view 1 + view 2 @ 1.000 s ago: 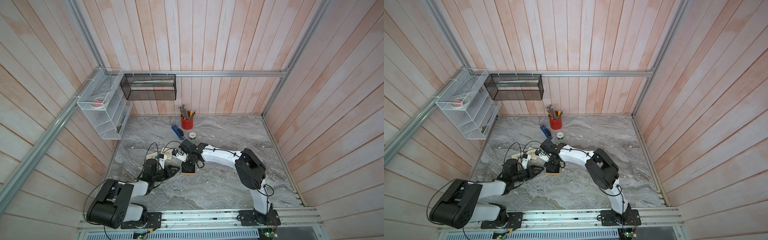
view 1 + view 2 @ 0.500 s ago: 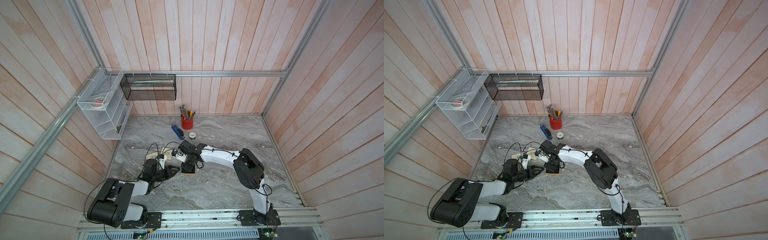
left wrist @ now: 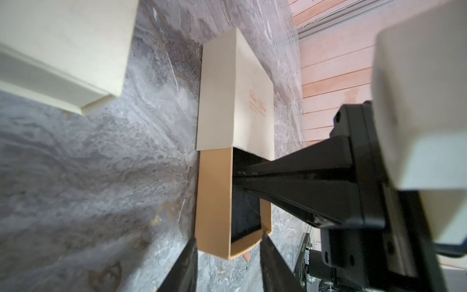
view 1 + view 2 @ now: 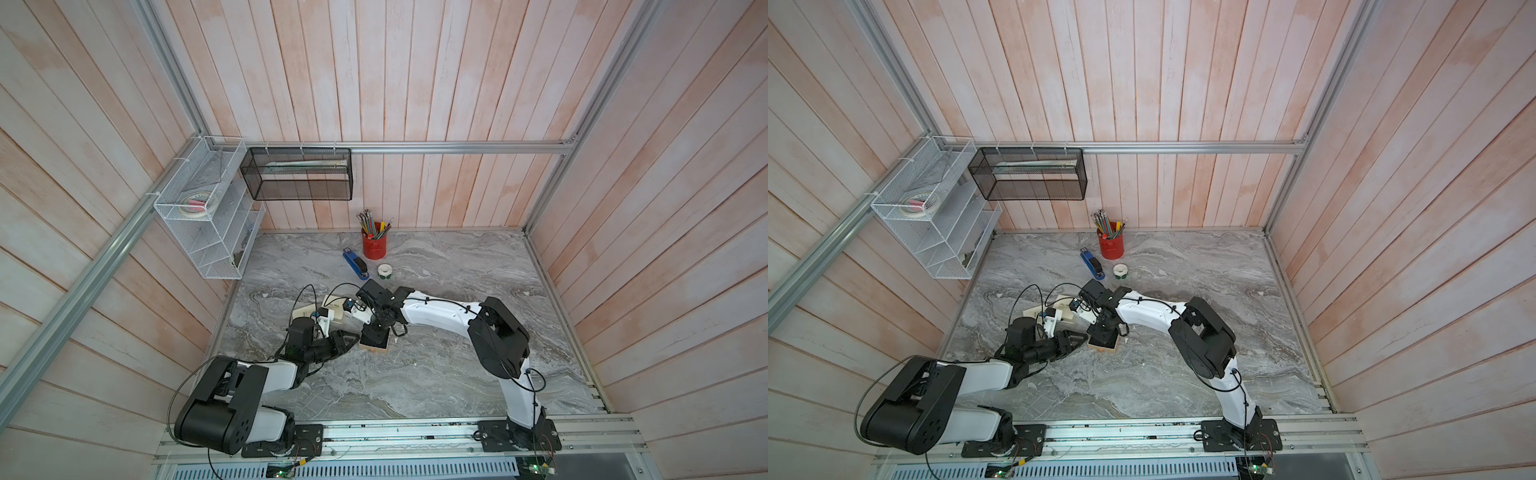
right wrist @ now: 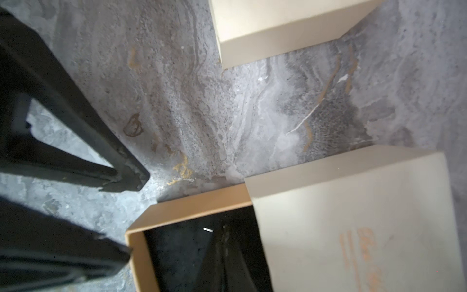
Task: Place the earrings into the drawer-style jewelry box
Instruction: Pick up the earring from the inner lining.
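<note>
The jewelry box point(image 4: 375, 344) point(image 4: 1103, 341) lies on the marble left of centre. It is a cream sleeve point(image 3: 235, 96) with its tan drawer point(image 3: 214, 202) pulled out, showing black lining. My left gripper point(image 3: 228, 236) point(image 4: 350, 341) brackets the drawer's outer end, and its fingers point(image 5: 75, 156) touch a side wall and a rim corner. My right gripper point(image 5: 223, 228) point(image 3: 237, 174) point(image 4: 376, 331) reaches down into the drawer with its jaws shut. A tiny silver piece point(image 5: 208, 229), apparently an earring, lies on the lining just beside its tips.
Two more cream boxes point(image 4: 330, 309) point(image 4: 305, 312) sit just behind the arms. A blue stapler point(image 4: 355, 264), a tape roll point(image 4: 385, 271) and a red pencil cup point(image 4: 374, 246) stand farther back. A white wire rack point(image 4: 208, 216) and a black mesh basket point(image 4: 297, 174) hang on the walls.
The right gripper's jaws have closed inside the drawer. Both arms keep about the same places, and the box has turned slightly against the left fingers.
</note>
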Available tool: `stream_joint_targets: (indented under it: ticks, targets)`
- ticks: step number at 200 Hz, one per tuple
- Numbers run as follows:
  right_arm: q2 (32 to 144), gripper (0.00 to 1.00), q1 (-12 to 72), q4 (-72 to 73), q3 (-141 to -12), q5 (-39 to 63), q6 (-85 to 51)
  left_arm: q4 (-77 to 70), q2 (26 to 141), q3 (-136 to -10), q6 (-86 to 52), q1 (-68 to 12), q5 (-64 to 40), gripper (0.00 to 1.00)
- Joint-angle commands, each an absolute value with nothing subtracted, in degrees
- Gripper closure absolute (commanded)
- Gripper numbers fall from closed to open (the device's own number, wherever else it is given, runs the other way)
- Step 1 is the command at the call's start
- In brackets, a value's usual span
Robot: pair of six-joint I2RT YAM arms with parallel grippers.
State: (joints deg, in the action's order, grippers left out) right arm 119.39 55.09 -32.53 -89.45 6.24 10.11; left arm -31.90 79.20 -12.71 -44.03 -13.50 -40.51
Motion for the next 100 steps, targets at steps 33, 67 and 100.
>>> stream_joint_targets:
  ticks: [33, 67, 100]
  targets:
    - [113.85, 0.99, 55.42, -28.53, -85.13, 6.59, 8.98, -30.5, 78.88, -14.26, -42.36, -13.29, -41.16, 0.58]
    - [112.04, 1.0, 55.37, -24.71, -81.92, 5.33, 10.22, -30.72, 78.31, -13.98, -43.2, -13.26, -41.04, 0.58]
    - [107.27, 1.0, 55.54, -14.32, -74.31, 0.96, 14.42, -38.16, 79.28, -10.48, -48.41, -13.1, -42.85, 0.58]
